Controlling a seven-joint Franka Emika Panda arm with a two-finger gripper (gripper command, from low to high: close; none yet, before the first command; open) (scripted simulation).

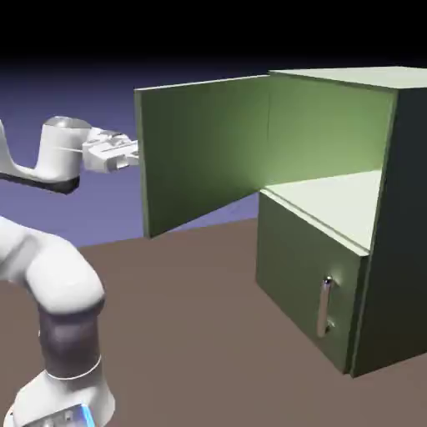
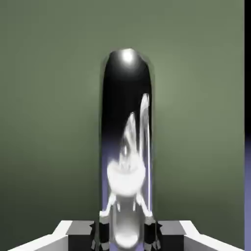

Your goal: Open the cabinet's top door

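Observation:
The olive-green cabinet [image 1: 399, 225] stands at the right. Its top door [image 1: 204, 150] is swung far out to the left, baring the pale green interior [image 1: 334, 196]. My gripper [image 1: 132, 155] sits at that door's free edge, on the far face, where the panel hides the bar handle in the exterior view. The hand view shows the long silver handle [image 2: 126, 122] upright and large against the door panel [image 2: 49, 122]. It runs down between my gripper's [image 2: 125, 231] fingertips [image 2: 98, 231], which are shut on it.
The shorter lower door [image 1: 304, 271] is closed, with its short silver handle [image 1: 324, 307] facing front. Brown tabletop [image 1: 200, 334] lies between the cabinet and my arm's base [image 1: 58, 334]. A strip of blue backdrop [image 2: 247, 196] shows past the door's edge.

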